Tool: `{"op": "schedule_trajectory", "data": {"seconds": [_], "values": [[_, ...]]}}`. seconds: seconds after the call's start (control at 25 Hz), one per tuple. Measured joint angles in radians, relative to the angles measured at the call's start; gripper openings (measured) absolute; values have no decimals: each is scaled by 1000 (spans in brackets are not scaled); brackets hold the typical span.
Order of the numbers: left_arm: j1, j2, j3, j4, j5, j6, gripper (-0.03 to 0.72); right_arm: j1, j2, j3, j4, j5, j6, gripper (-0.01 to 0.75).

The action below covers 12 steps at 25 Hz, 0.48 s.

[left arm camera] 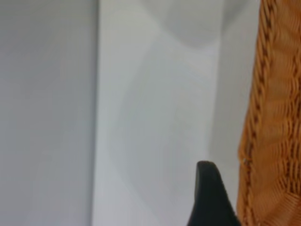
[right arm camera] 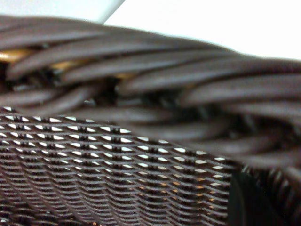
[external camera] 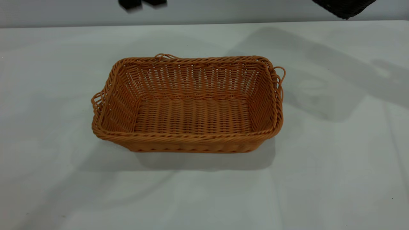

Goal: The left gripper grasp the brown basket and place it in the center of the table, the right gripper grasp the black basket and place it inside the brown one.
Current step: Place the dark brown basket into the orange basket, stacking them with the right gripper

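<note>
The brown basket [external camera: 188, 105] stands upright and empty in the middle of the table [external camera: 335, 166]. My left gripper [external camera: 142, 3] hangs above the table's far edge, behind the basket, open and holding nothing. In the left wrist view one black finger [left arm camera: 209, 197] shows beside the brown basket's wall [left arm camera: 275, 117], apart from it. The black basket [external camera: 345, 8] is lifted off the table at the far right, and only its lower corner shows. In the right wrist view its braided rim [right arm camera: 155, 80] fills the picture, with one black finger [right arm camera: 249, 202] pressed against the weave. The right gripper does not show in the exterior view.
The table's far edge [external camera: 204, 25] runs across the back, with a pale wall behind it. Shadows of the arms and the lifted basket lie on the table to the right of the brown basket.
</note>
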Motion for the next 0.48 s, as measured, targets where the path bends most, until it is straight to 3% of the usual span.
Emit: {"op": "schedule_trajectory", "data": {"seconds": [0.16,0.48], "values": [[0,-134,0,0,8,-61,420,91,17,-1,-6,29,-24,86],[0,-345,1,0,10,-73,420,373,126,-1,-102,50,-28,86]]}}
